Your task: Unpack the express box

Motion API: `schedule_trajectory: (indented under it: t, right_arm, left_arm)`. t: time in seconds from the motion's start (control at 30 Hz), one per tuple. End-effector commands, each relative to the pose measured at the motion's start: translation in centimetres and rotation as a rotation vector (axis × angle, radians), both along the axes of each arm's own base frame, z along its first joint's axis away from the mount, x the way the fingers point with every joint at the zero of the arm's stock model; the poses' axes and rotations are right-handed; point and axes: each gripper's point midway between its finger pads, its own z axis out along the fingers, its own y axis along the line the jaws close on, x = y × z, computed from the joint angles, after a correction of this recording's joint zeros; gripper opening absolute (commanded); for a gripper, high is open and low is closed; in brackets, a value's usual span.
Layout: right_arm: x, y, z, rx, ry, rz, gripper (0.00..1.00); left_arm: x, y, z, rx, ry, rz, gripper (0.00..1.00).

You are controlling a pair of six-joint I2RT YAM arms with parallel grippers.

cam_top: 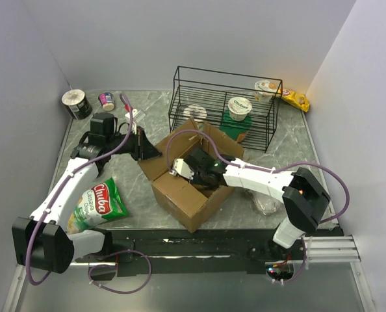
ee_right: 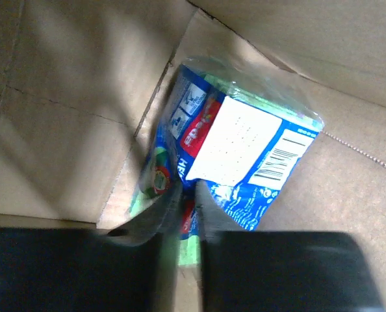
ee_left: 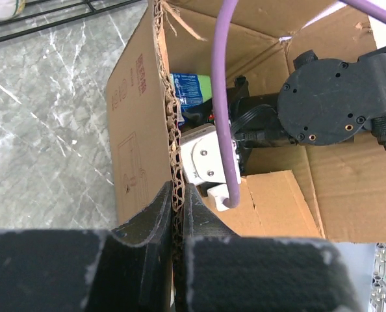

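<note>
The express box (cam_top: 183, 192) is a brown cardboard carton standing open in the middle of the table. My left gripper (cam_top: 147, 151) is shut on the edge of its left flap (ee_left: 141, 130), with the corrugated edge pinched between the fingers (ee_left: 177, 214). My right gripper (cam_top: 192, 170) reaches down inside the box. It is shut on the edge of a blue, green and red sponge packet (ee_right: 245, 146) with a white label, which lies on the box floor. The packet also shows in the left wrist view (ee_left: 190, 88).
A black wire basket (cam_top: 222, 104) stands behind the box, with yogurt cups (cam_top: 240, 107) in and near it. A green Chuba bag (cam_top: 99, 203) lies at front left. A can (cam_top: 77, 103) and a small pink cup (cam_top: 106, 101) are at back left, a yellow packet (cam_top: 295, 99) at back right.
</note>
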Motion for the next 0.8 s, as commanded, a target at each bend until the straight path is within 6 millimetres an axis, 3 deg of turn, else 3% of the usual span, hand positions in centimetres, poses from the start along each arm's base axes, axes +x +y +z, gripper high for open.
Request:
schedule_trajectory:
  t: [0.0,0.07,0.17,0.2,0.27,0.3,0.33,0.43,0.53,0.63,0.77]
  right_arm:
    - [0.2,-1.4,-2.0,-0.075,0.028,-0.008,0.00]
    - [0.4,-0.5,-0.3,-0.026,0.019,-0.014,0.00]
    - [0.7,1.2,4.7,0.103,-0.011,-0.025,0.00]
    - [-0.4,2.3,7.1,0.208,0.025,0.004,0.00]
    - [-0.5,4.0,12.2,0.394,0.012,0.029,0.00]
    - [-1.9,4.8,15.8,0.541,0.022,0.070,0.00]
    - [-2.0,5.4,18.3,0.643,-0.004,0.097,0.00]
    - [-2.7,4.8,24.2,0.806,-0.082,0.122,0.00]
    - [-2.9,3.3,27.4,0.844,-0.116,0.071,0.00]
    - [-2.7,0.7,29.3,0.846,-0.162,-0.003,0.00]
    - [-1.3,-4.0,29.7,0.806,-0.246,-0.121,0.00]
  left_arm:
    - [-1.3,-1.3,2.5,-0.067,-0.045,-0.114,0.01]
    - [-1.2,-1.2,2.3,-0.064,-0.039,-0.112,0.01]
    - [-0.8,-1.2,2.0,-0.060,-0.031,-0.101,0.01]
    - [-0.7,-1.2,2.1,-0.058,-0.035,-0.095,0.01]
    - [-0.1,-1.0,2.0,-0.047,-0.036,-0.073,0.01]
    - [0.0,-1.0,2.1,-0.047,-0.040,-0.073,0.01]
    - [0.2,-1.0,2.1,-0.043,-0.042,-0.068,0.01]
    - [0.4,-0.9,2.1,-0.038,-0.049,-0.061,0.01]
    - [0.5,-0.5,1.8,-0.015,-0.052,-0.048,0.01]
    - [1.1,0.8,1.1,0.028,-0.018,0.013,0.01]
    - [1.4,2.6,0.5,0.079,0.017,0.068,0.01]
